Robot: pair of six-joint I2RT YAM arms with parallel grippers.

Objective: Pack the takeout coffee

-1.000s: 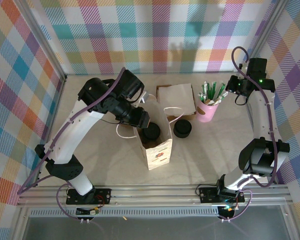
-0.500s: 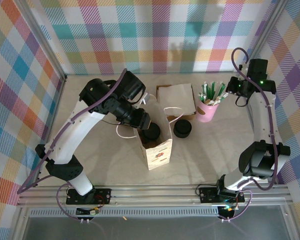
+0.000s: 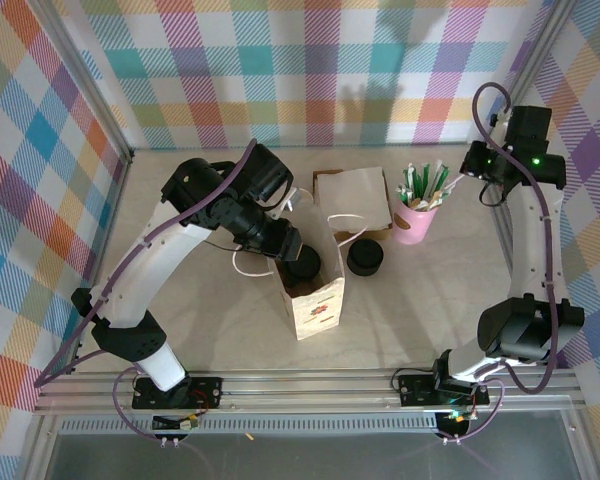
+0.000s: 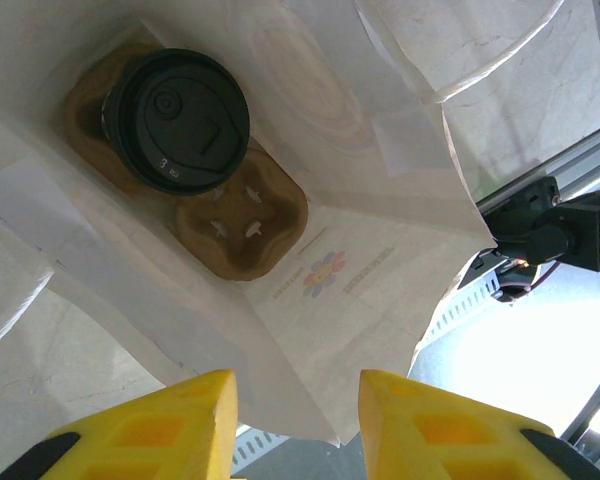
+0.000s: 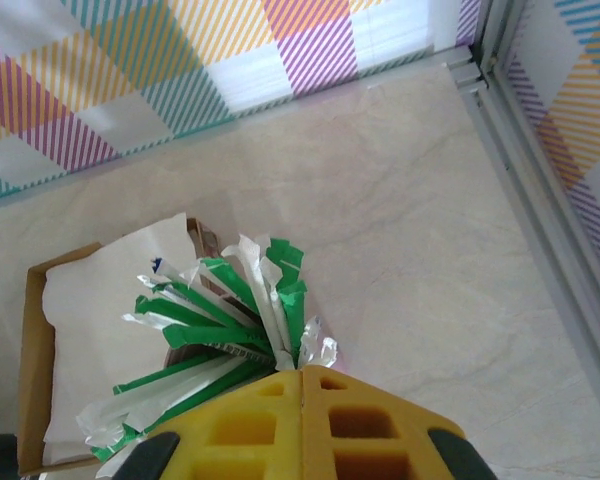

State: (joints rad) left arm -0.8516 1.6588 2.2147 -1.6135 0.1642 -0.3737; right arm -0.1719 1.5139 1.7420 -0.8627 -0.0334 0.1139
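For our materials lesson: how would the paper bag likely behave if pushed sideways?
The bag has thin paper walls, so probably buckles. The cup fills one slot of the carrier, so likely lopsided; it may twist or tip.

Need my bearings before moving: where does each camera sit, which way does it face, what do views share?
Top external: above, behind the robot, looking down at the table; left arm, right arm show.
Left wrist: facing down into the white paper bag at the black-lidded paper cup in a brown pulp carrier; open yellow left gripper.
Right wrist: facing down over green-wrapped straws; shut yellow right gripper.
Top and left wrist share bag and cup.
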